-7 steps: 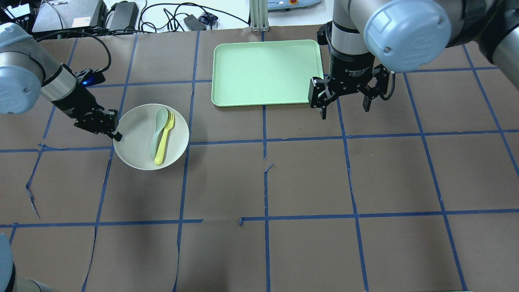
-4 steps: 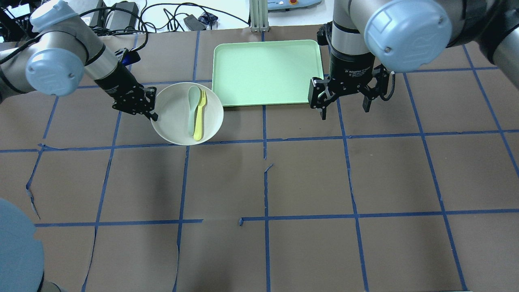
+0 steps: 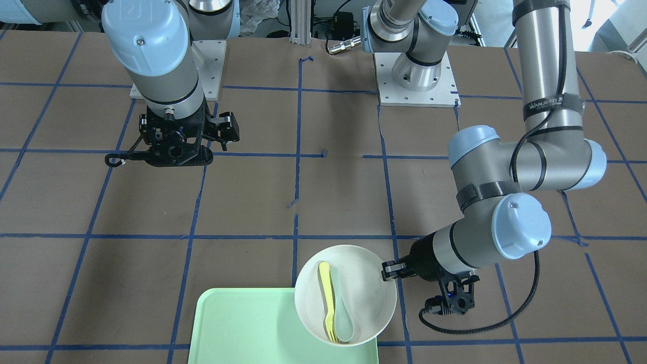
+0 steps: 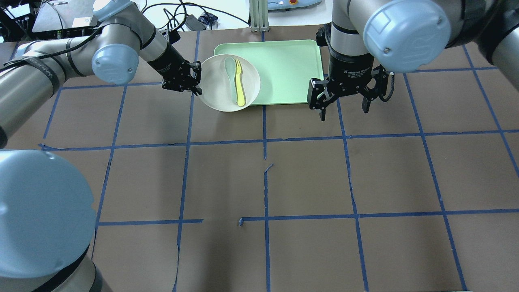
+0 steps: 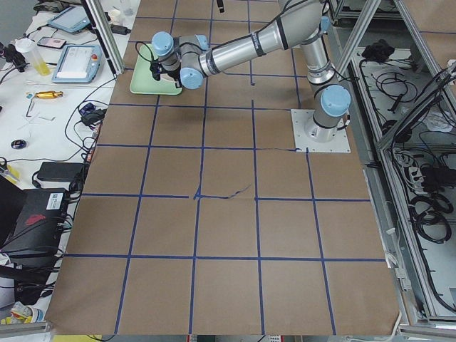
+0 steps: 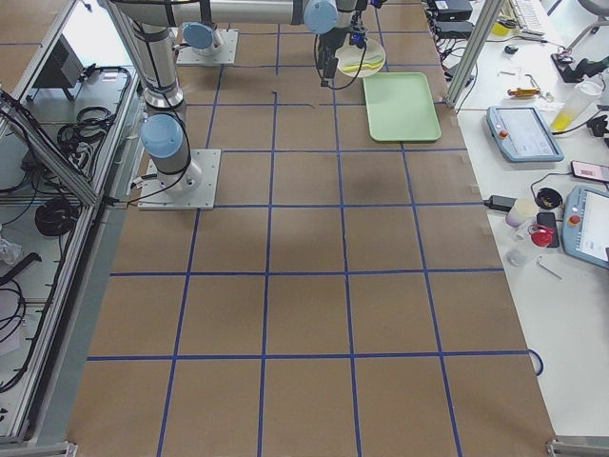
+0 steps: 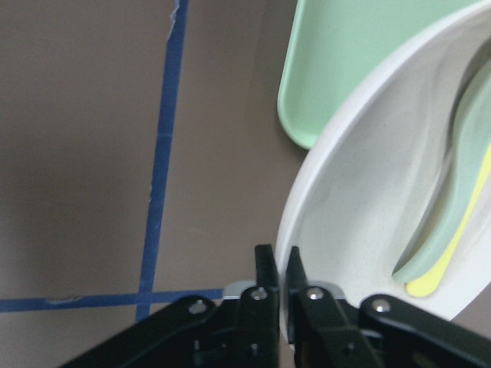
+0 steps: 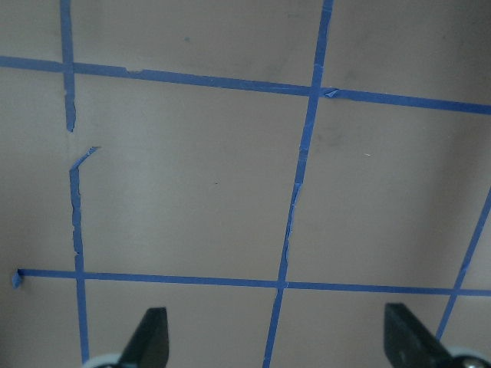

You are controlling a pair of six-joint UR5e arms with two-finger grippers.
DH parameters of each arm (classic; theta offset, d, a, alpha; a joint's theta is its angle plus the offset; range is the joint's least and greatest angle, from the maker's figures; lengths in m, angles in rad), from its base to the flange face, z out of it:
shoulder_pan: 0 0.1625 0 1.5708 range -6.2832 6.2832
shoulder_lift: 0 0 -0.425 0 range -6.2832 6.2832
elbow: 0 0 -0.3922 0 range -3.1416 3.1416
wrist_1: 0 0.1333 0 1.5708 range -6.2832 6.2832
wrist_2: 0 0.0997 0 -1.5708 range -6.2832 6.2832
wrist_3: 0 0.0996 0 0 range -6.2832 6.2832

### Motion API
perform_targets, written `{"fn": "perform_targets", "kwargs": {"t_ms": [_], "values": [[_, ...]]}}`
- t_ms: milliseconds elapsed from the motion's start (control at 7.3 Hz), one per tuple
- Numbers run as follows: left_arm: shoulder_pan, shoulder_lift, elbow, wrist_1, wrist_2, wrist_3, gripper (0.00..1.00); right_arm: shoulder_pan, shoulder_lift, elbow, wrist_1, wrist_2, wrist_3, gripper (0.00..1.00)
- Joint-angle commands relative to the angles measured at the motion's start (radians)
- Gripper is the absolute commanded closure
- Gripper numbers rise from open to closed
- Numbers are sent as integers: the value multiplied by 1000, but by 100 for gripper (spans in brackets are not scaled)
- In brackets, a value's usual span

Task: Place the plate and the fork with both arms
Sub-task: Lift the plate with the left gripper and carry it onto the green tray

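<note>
Left tool (image 4: 197, 87), clamped on the rim of the round white plate (image 4: 215, 85), holds it over the left edge of the mint-green rectangular tray (image 4: 284, 69); contact with the tray is unclear. The slim yellow plastic fork (image 4: 240, 87) and a pale grey-green spoon (image 4: 232, 79) lie side by side in the plate. Right tool (image 4: 344, 110) hangs, fingers apart, above the brown worktop (image 4: 308, 174).

You have before you one plate (image 4: 215, 86), white and round; one fork (image 4: 240, 87), yellow; one spoon (image 4: 231, 76), pale green; and one tray (image 4: 284, 69), mint green. Two arms appear, the left arm (image 4: 114, 63) and the right arm (image 4: 405, 28), each ending in one gripper: the left gripper (image 4: 197, 90) and the right gripper (image 4: 344, 113), two in all. One surface (image 4: 304, 178), gridded with blue tape, lies beneath.
</note>
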Motion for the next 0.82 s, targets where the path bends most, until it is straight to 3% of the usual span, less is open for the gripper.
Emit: {"fn": "perform_targets", "kwargs": {"t_ms": [0,685], "values": [[-29,-97,129,12,-47,-144,100,3,1,6,1,9,-1,0],[-72,-237,238,56,-53,-207,100,3,0,13,-5,-3,-1,0]]}}
